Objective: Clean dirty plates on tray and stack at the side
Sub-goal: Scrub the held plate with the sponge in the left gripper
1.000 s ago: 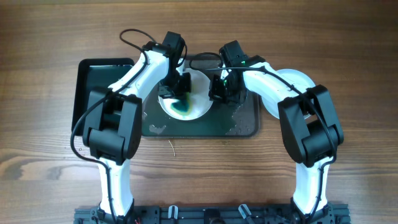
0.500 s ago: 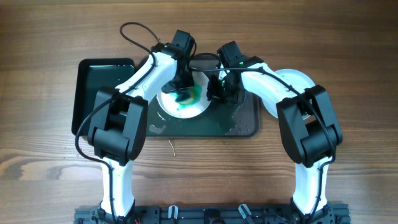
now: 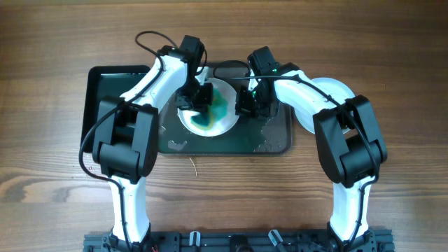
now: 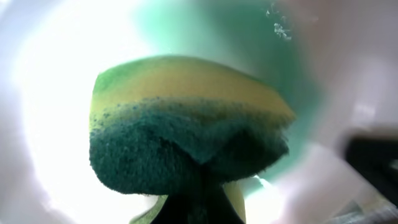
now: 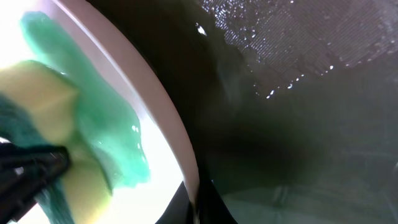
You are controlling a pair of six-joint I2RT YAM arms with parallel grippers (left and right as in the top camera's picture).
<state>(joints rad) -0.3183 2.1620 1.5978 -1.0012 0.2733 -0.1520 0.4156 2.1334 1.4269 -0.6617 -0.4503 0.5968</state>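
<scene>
A white plate (image 3: 213, 124) with a teal-green smear (image 3: 218, 106) lies on the dark grey tray (image 3: 231, 143). My left gripper (image 3: 198, 98) is shut on a yellow sponge with a green scrub side (image 4: 186, 118) and presses it on the plate (image 4: 50, 74). My right gripper (image 3: 245, 102) is shut on the plate's right rim (image 5: 168, 118). The right wrist view also shows the smear (image 5: 109, 118), the sponge (image 5: 37, 99) and the wet tray (image 5: 298, 124). Another pale plate (image 3: 334, 89) lies right of the tray, partly under my right arm.
A glossy black tub (image 3: 105, 105) stands against the tray's left side. Water drops and smudges lie on the tray's front (image 3: 269, 143). A black cable (image 3: 150, 38) loops behind the left arm. A thin scrap (image 3: 194, 166) lies on the wood in front of the tray.
The left gripper swept the sponge a short way right and back to the left. The teal smear has spread wider over the plate. The right gripper kept hold of the rim.
</scene>
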